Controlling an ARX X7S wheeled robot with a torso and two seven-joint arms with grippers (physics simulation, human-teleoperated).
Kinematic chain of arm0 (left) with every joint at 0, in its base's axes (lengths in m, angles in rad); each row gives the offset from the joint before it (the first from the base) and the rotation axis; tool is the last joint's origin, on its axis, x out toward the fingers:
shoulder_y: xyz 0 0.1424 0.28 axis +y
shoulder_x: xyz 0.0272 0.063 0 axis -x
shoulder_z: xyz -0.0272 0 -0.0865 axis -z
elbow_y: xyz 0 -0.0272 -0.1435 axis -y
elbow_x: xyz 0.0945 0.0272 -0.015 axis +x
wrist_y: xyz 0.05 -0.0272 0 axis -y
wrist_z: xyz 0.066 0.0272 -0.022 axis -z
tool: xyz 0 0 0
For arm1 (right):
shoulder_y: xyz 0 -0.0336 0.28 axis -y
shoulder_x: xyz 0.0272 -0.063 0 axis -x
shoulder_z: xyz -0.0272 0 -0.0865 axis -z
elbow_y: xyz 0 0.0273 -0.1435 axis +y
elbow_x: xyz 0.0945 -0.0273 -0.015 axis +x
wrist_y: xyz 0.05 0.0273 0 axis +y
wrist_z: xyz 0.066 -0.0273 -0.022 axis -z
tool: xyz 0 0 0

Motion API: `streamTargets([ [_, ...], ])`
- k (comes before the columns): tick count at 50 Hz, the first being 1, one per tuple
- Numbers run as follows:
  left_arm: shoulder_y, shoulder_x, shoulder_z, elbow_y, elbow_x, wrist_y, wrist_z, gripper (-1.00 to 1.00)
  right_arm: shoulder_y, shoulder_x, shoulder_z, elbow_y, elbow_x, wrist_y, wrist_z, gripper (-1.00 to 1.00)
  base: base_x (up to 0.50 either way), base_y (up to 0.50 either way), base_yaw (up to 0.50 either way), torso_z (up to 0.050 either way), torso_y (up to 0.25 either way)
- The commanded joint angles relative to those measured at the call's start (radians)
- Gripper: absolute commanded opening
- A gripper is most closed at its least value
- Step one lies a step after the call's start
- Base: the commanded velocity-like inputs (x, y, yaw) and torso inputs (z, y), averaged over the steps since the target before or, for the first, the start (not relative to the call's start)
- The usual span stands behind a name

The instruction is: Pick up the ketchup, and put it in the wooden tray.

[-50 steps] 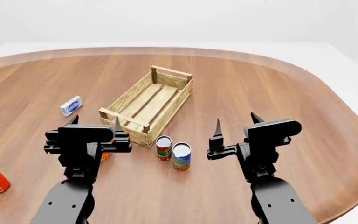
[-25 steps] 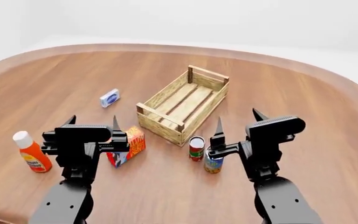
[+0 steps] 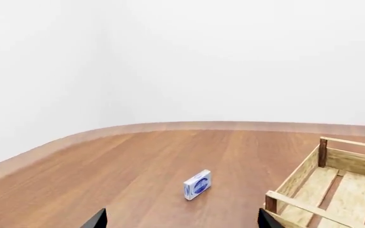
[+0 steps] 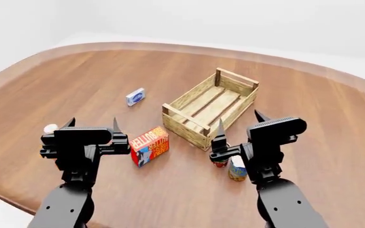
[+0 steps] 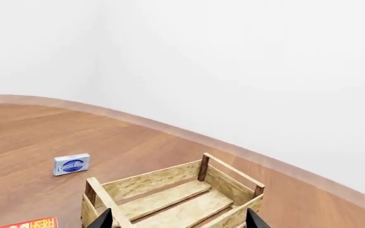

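Far left in the head view, only the white cap of the ketchup pokes out from behind the left end effector, standing on the tabletop with its body hidden by the arm. That left end effector hovers above the wood with its two dark fingers spread wide, nothing between them; its own wrist camera shows just the fingertips wide apart. Moving along, the red butter box lies just beside the left end effector, and further back sits a small blue-and-white box on its own. Next, the wooden tray, slatted and angled, nothing inside it, well apart from the ketchup. In front of its near corner stand two cans, a red-labelled can and a can with a pale top, both partly hidden by the right end effector. That one is held open too, fingers apart, gripping nothing, above the cans.
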Motion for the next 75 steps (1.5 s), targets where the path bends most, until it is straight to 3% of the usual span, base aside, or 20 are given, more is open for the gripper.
streamTargets([
  [1,-0.002,-0.001,0.002,-0.003,-0.007,0.001,-0.006,1.0,0.011,-0.001,-0.009,0.007,0.006,0.024,0.002,1.0,0.12,-0.48,0.0,0.0,0.0],
  [15,-0.008,-0.006,0.004,-0.009,-0.011,0.003,-0.012,1.0,0.018,0.001,-0.015,0.017,0.01,0.021,0.006,1.0,0.12,-0.48,0.0,0.0,0.0],
  [29,-0.032,-0.012,0.002,-0.018,-0.015,-0.004,-0.021,1.0,0.027,0.015,-0.033,0.017,0.002,0.033,0.005,1.0,0.06,0.01,0.0,0.0,0.0],
  [63,-0.019,-0.022,0.016,-0.012,-0.023,0.006,-0.031,1.0,0.018,0.022,-0.037,0.021,0.016,0.01,0.018,1.0,0.48,0.12,0.0,0.0,0.001],
  [75,0.045,-0.049,-0.013,0.079,-0.062,0.003,-0.025,1.0,0.007,0.027,-0.032,-0.001,0.023,0.01,0.03,1.0,0.0,0.0,0.0,0.0,0.001],
])
